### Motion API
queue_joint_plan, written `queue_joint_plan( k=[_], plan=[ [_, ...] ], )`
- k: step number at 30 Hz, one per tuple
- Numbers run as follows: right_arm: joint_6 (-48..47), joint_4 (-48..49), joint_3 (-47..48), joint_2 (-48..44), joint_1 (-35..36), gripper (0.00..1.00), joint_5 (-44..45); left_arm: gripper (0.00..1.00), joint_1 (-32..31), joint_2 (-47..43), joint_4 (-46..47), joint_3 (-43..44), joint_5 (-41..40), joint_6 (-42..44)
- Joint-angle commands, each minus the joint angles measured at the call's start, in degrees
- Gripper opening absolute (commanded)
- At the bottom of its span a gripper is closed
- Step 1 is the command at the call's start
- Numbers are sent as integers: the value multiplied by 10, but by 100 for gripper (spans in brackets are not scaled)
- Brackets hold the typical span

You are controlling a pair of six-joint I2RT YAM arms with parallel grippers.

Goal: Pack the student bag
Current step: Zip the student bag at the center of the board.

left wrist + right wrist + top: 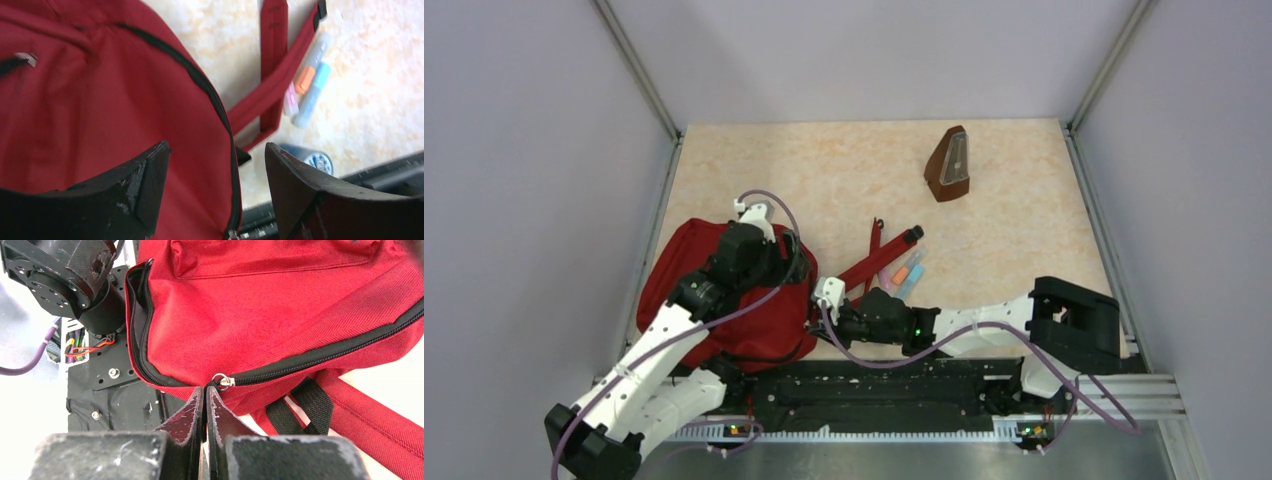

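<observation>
Left gripper (217,146) wide over soft red fabric backpack (100,100); right gripper (205,390) pinched closed at its silver zipper slider (223,381) — blue-white label (314,158) nearby unreadable.

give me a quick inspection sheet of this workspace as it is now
surface: beige marbled tabletop, no spills seen
job's things: red student bag lying at the near left, main zip partly open, straps trailing right
clutter: highlighters beside the straps; brown metronome on the far side, right of centre
grippers: left gripper open over the bag; right gripper shut, tips at the zipper slider
cables: purple cables looped along both arms
surroundings: plain walls with metal frame posts
</observation>
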Motion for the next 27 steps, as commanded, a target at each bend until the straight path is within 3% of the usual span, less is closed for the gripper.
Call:
queue_joint_plan(
  k=[1, 5, 11, 17, 22, 27],
  plan=[
    [9, 21, -3, -22, -7, 0, 2, 75, -14, -36, -26, -34, 78, -55],
    [11, 20, -2, -20, -8, 0, 2, 77, -26, -20, -24, -48, 111, -64],
    [13, 21, -3, -20, -8, 0, 4, 70, -61, 18, -45, -40, 84, -61],
    [12, 12, 4, -22, -8, 0, 3, 37, -70, 37, -37, -43, 85, -55],
    [7, 1, 7, -26, -8, 0, 5, 0, -71, 50, 21, -39, 95, -51],
    [8, -19, 21, -20, -6, 0, -1, 0, -70, 47, 122, -33, 35, -43]
  ],
)
